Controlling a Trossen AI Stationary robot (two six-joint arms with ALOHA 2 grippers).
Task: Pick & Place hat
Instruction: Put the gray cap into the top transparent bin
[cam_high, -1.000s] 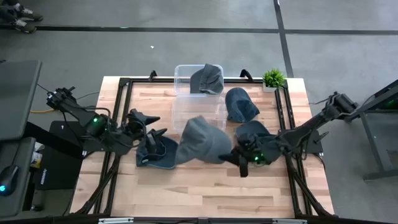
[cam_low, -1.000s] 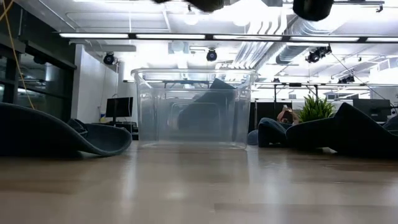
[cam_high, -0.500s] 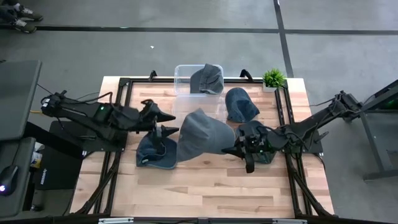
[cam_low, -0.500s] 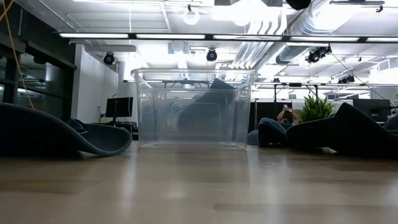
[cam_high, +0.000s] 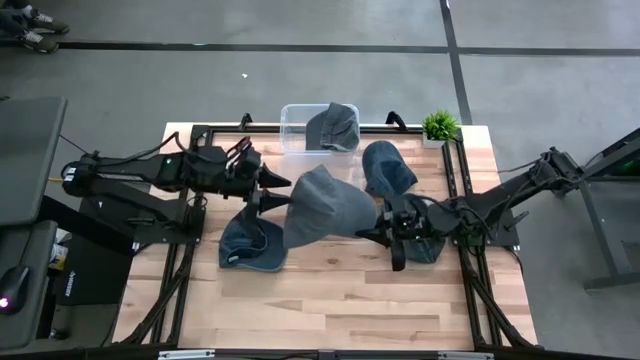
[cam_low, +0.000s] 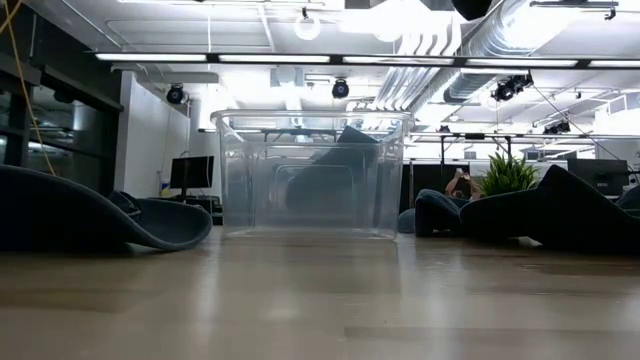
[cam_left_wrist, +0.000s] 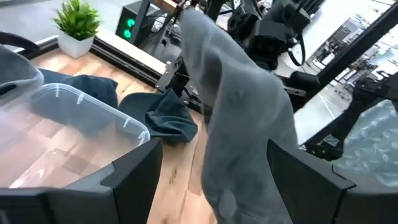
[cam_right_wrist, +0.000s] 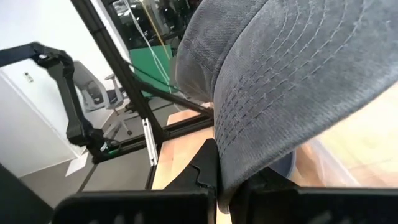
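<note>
A grey hat hangs in the air over the table's middle, with my right gripper shut on its brim from the right. My left gripper is open at the hat's left end. In the left wrist view its two fingers stand on either side of the hat's crown; I cannot tell whether they touch it. A clear bin at the far middle holds a dark hat. My right gripper pinches the edge of the grey hat's stitched brim between its two fingers. The fingers lie level and come from the table's right. The hat is lifted clear of the table, its crown stretching away toward my left gripper.
A dark blue hat lies at the far right, another lies near the left, and a third lies under my right arm. A small potted plant stands at the far right corner. Black frame rails edge the table.
My right gripper has lifted the grey hat a little and carried it toward the far edge, rolling as it went; the hat stays clear of the table. My left gripper has swung toward the far edge and the hat, turning level, and stays open.
</note>
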